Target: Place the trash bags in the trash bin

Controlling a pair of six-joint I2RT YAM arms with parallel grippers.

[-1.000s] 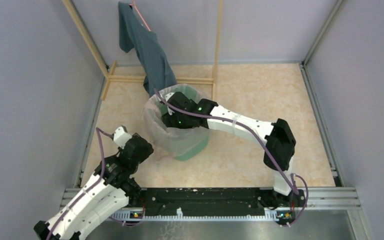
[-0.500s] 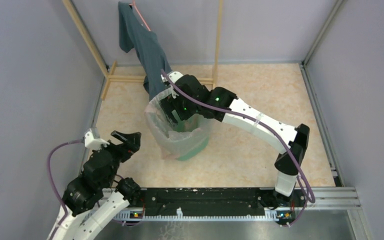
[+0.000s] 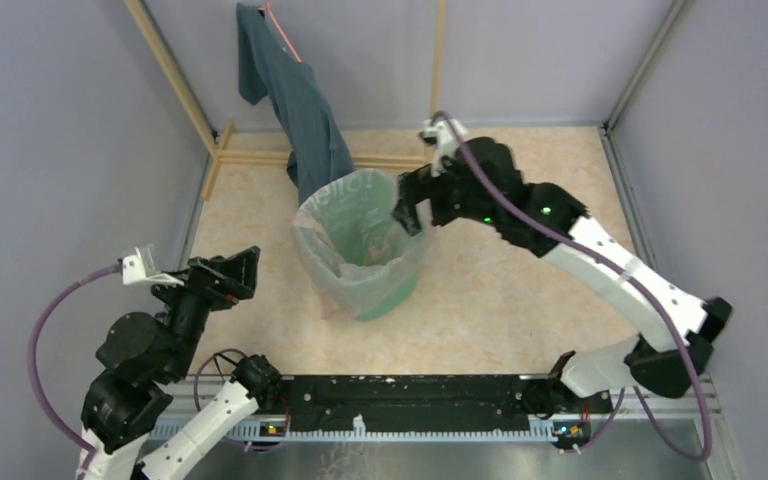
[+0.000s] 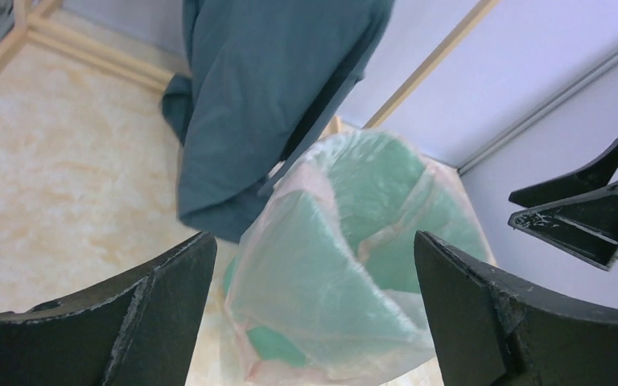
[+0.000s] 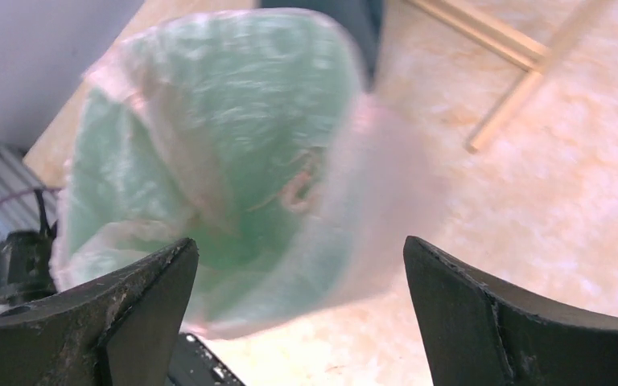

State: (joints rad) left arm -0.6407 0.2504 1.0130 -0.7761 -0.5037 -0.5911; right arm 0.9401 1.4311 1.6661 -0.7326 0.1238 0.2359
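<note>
Both arms have pulled back since a second ago: right gripper [image 3: 403, 215] is out of the trash bin [image 3: 392, 296] and hangs at its right rim, left gripper [image 3: 248, 273] is well off to the bin's left. Top view: I see both sets of fingers spread, holding nothing. Trash bag [image 3: 332, 285] lines the bin, pink film folded over the rim and down the outside. Teal garment [image 3: 305, 110] hangs from wooden frame [image 3: 260, 157] just behind. Left wrist: parted fingers frame bag and bin, garment behind them. Right wrist: fingers wide apart, bag mouth open below, blurred.
</note>
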